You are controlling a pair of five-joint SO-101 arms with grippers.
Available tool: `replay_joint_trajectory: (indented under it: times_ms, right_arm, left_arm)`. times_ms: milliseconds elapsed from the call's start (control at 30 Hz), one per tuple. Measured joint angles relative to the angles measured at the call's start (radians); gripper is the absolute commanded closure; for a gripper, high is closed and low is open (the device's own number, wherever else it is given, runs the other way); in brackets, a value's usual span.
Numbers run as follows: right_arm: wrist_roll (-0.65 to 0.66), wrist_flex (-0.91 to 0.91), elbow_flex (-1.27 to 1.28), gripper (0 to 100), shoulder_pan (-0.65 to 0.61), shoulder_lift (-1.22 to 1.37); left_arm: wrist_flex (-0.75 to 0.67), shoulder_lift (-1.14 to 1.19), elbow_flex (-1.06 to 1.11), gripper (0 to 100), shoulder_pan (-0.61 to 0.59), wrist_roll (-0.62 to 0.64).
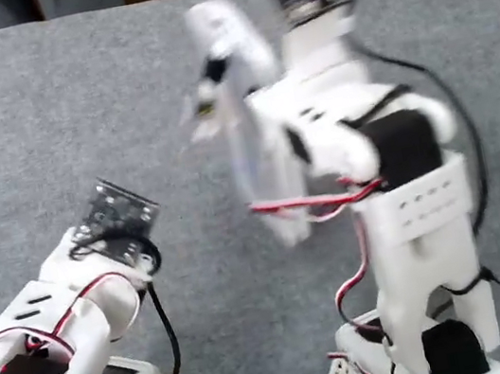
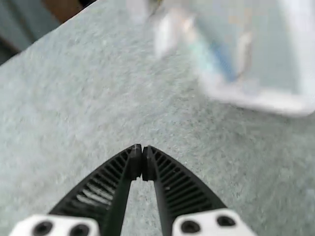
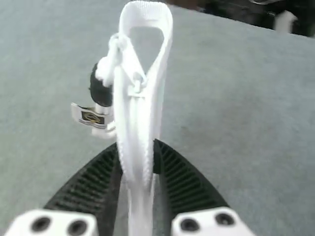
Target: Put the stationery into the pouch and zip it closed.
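Right gripper (image 3: 138, 150) pinches the white pouch (image 3: 142, 88) at its zipper edge, pouch upright. Left gripper (image 2: 142, 160) pressed together, empty, at pouch's 8 o'clock over the table (image 1: 27, 119).

White-edged translucent pouch (image 3: 140, 118); black ribbed left gripper (image 2: 141, 160) and right gripper (image 3: 138, 146); grey table (image 1: 44, 106).

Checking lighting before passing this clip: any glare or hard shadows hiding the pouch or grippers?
High view: even light across the table, no hard shadows. Right wrist view: no glare on the pouch clamped in the right gripper. Left wrist view: the shut left gripper evenly lit.
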Motion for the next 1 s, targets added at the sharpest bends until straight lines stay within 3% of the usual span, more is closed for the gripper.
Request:
replay_joint_trajectory:
  times_ms: [200, 300, 500, 600, 767, 1000]
  right_arm:
    - [-0.092, 0.046, 0.075, 98.6, 0.084, -0.063]
    - [-0.126, 0.014, 0.176, 98.6, 0.084, -0.074]
    - [-0.143, -0.078, 0.252, 98.6, 0.084, -0.074]
    - [-0.144, -0.118, 0.273, 98.6, 0.084, -0.072]
    - [-0.149, -0.201, 0.284, 98.6, 0.089, 0.021]
    - [-0.149, -0.201, 0.264, 98.6, 0.089, 0.032]
  left_arm:
    - [-0.002, 0.0, 0.0, 95, -0.063, 0.094]
    - [-0.006, 0.0, 0.0, 87, -0.054, 0.098]
    - [-0.006, 0.0, 0.075, 75, 0.025, 0.098]
    - [-0.006, 0.0, 0.101, 74, 0.055, 0.098]
    - [-0.012, 0.002, 0.117, 74, 0.206, 0.098]
    - [-0.17, 0.006, 0.183, 74, 0.285, 0.12]
